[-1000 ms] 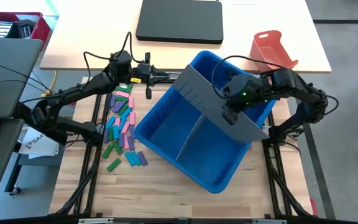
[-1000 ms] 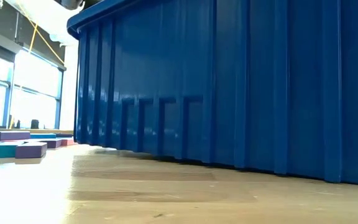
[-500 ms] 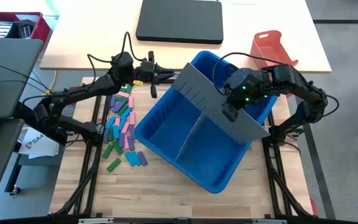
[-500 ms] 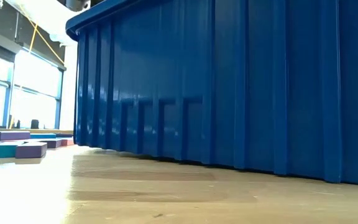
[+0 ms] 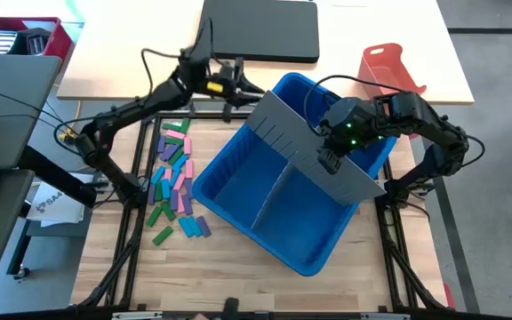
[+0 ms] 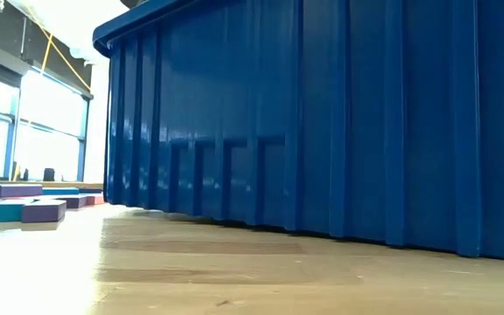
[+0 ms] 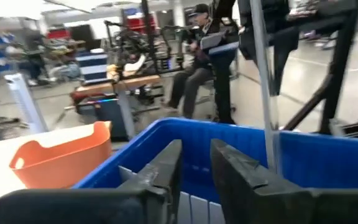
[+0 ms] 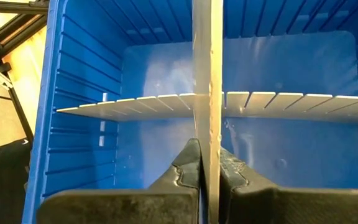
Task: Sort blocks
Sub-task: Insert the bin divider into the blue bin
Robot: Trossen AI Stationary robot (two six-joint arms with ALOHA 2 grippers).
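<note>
— Moved since a second ago?

— Left jaws: a little up and toward the far side, now hanging at the far rim of the blue bin (image 5: 265, 242), wrist swung round to look across it. Right jaws: no change, same spot.

— State of the left jaws?

— Parted a little, with a narrow gap. Nothing visible between the fingers (image 7: 165, 169) in the wrist view. Just ahead of them is the bin's rim, and farther ahead an orange-red tray (image 7: 61, 152).

— And the right jaws?

— Pinched tight on the edge of the grey divider (image 5: 283, 129), holding it over the bin, tilted as seen from above. Straight ahead of them, a second divider (image 8: 135, 106) crossing the first inside the bin.

— Whereabouts of the blocks?

— Blocks (image 5: 174, 182) all in one loose heap on the worktop (image 5: 238, 276). Well behind and below the left jaws, beside the bin's outer wall. Well apart from the right jaws too, beyond that wall. Green, pink, purple and blue, mixed together with no grouping.

— Any in the bin?

— None visible. Bare floor in the compartments on show, though part lies hidden under the divider and the right arm.

— Progress, then?

— Barely begun, by the look of it. Nothing sorted that shows, and practically the whole heap left to do. No telling whether the left jaws are carrying out a drop.
</note>
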